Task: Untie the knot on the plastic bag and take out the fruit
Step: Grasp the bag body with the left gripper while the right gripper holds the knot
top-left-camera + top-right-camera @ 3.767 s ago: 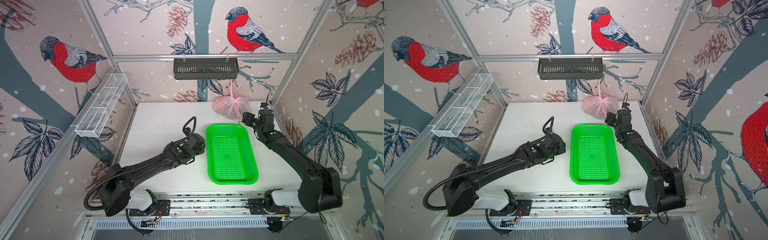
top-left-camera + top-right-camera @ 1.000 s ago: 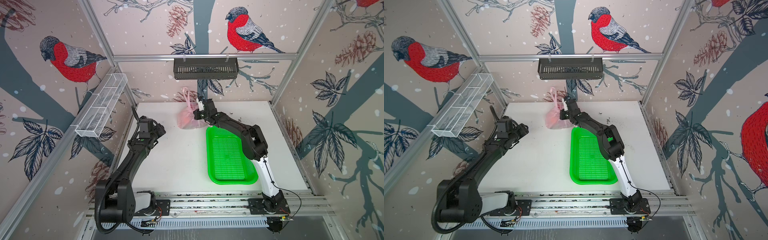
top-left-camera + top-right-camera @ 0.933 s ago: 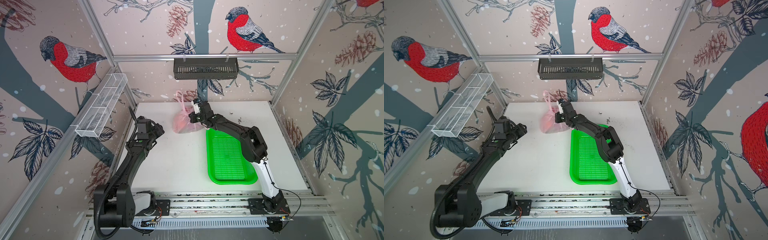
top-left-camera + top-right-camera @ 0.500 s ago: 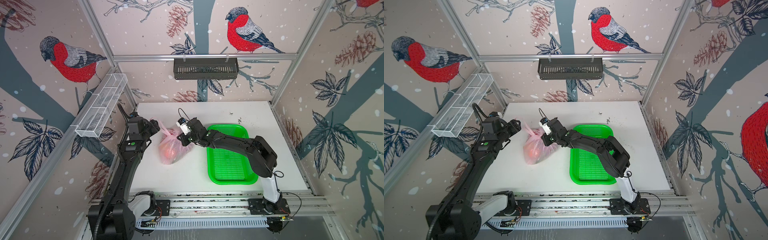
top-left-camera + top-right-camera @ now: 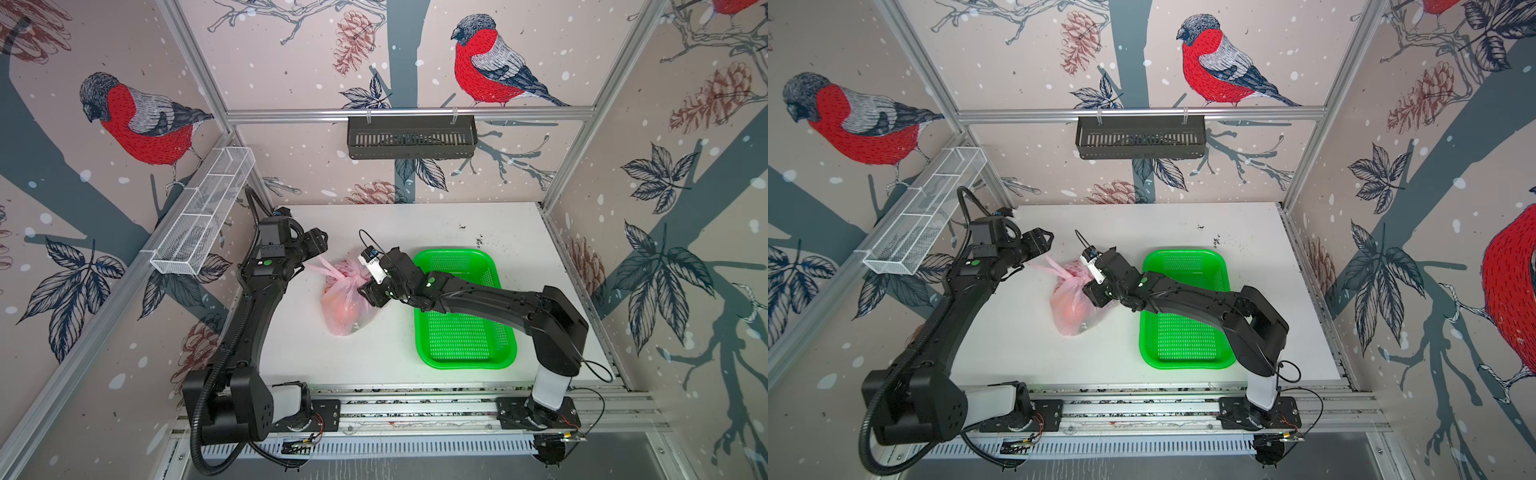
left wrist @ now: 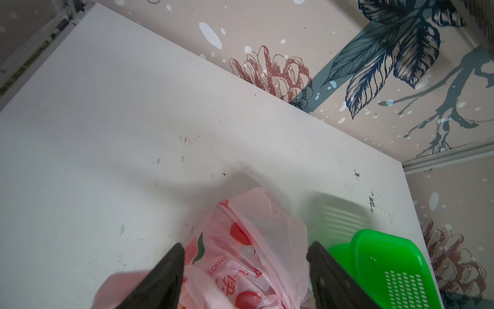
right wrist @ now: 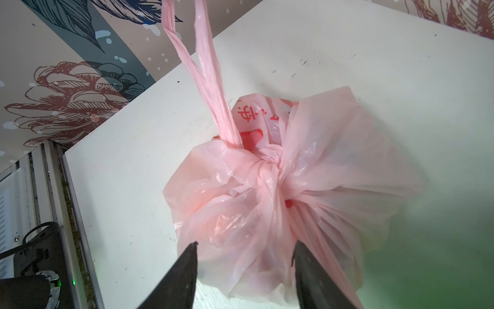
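Your right gripper [image 7: 246,243] has just parted its jaws, releasing the plastic bag [image 5: 347,307] right before them, the knot [image 7: 274,157] still tied; your left gripper [image 6: 247,244], wide open, holds nothing, so untying can begin.

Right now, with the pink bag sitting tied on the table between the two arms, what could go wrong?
1. The knot looks small and tight. The open right gripper might pinch the thin bag instead and tear it.
2. The open left gripper is close to the loose handle strips. Tugging one could tighten the knot or drag the bag.
3. The fruit looks round, so once freed it could roll across the table.
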